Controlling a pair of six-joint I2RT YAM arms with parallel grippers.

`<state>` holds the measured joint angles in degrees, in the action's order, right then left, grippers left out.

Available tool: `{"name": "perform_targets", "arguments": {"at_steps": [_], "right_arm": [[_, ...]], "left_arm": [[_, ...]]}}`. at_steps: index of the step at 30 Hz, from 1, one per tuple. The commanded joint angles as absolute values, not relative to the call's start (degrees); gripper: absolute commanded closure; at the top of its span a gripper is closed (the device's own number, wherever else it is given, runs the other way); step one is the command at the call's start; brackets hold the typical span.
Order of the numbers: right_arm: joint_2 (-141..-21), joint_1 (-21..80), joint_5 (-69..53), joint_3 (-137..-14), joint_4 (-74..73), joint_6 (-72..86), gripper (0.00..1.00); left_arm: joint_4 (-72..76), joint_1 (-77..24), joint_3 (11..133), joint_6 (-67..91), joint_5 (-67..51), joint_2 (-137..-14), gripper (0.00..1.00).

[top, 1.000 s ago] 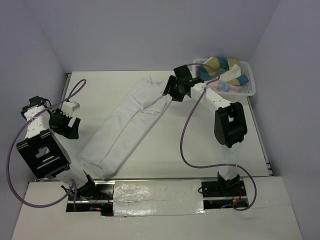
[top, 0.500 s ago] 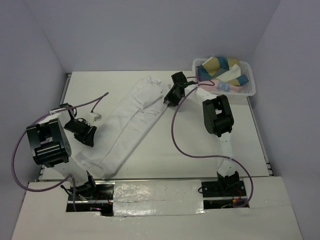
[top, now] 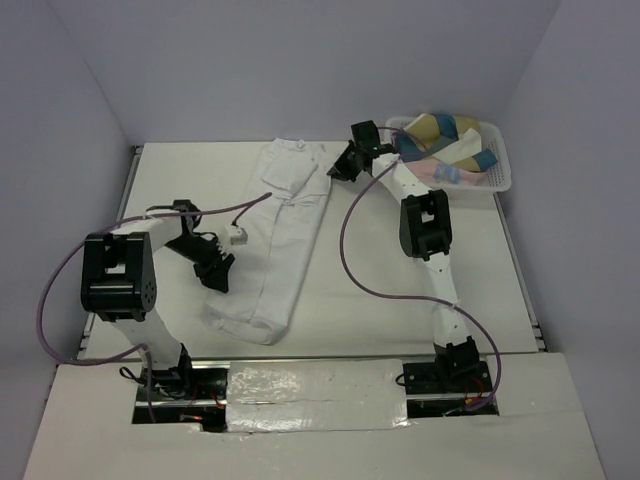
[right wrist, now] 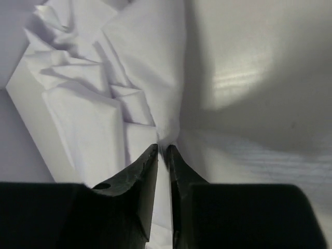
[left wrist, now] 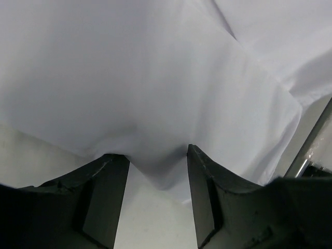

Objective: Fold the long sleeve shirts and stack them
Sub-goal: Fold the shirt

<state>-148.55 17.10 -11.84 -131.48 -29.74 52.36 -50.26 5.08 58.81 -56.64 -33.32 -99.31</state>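
Note:
One long sleeve shirt (top: pixel 282 235), white and folded into a long strip, runs from the table's back middle toward the near left. My left gripper (top: pixel 218 272) is at the strip's left edge. Its jaws (left wrist: pixel 157 151) stand apart, and a drooping edge of the shirt (left wrist: pixel 155 78) hangs between the fingertips without being pinched. At the strip's far right corner, my right gripper (top: pixel 338 170) has its fingers nearly together (right wrist: pixel 162 147) on a thin edge of the crumpled white cloth (right wrist: pixel 83 114).
A white lattice basket (top: pixel 500 172) stands at the back right corner, holding blue, yellow and pink cloths (top: pixel 445 140), just to the right of the right gripper. Purple cables loop from both arms. Side walls close in the table on the left and right.
The shirt has swung from a diagonal to nearly straight front-to-back. The right gripper closed on its far corner and drew it back. The left gripper moved right to the shirt's left edge.

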Motion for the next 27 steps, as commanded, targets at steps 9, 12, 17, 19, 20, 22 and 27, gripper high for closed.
{"name": "perform_targets", "arguments": {"at_steps": [9,12,17,19,20,22,27], "right_arm": [[-137.9,15.6,-17.4,-131.7,-22.4,41.0,0.00],[-131.5,18.4,-17.1,-125.9,-25.3,37.0,0.00],[-119.6,23.5,-10.2,-114.6,-29.4,32.8,0.00],[-112.3,26.4,-7.7,-109.9,-29.7,30.4,0.00],[-109.8,27.5,-5.6,-104.8,-30.8,29.9,0.00],[-99.9,30.1,-6.1,-94.1,-31.4,29.3,0.00],[-86.7,35.6,-15.6,-60.8,-19.7,35.8,0.00]], "left_arm": [[-56.1,-2.0,62.1,-60.5,-41.6,-99.2,0.01],[-59.3,0.0,64.3,-61.2,-40.7,-97.4,0.01],[-61.4,6.4,73.2,-58.8,-35.9,-94.5,0.01],[-62.9,8.0,80.3,-60.5,-34.8,-92.7,0.01],[-63.6,8.1,84.9,-62.2,-33.9,-92.1,0.01],[-66.2,8.1,88.9,-70.7,-33.7,-89.3,0.01],[-59.2,2.3,81.5,-89.7,-27.9,-80.5,0.01]]}}
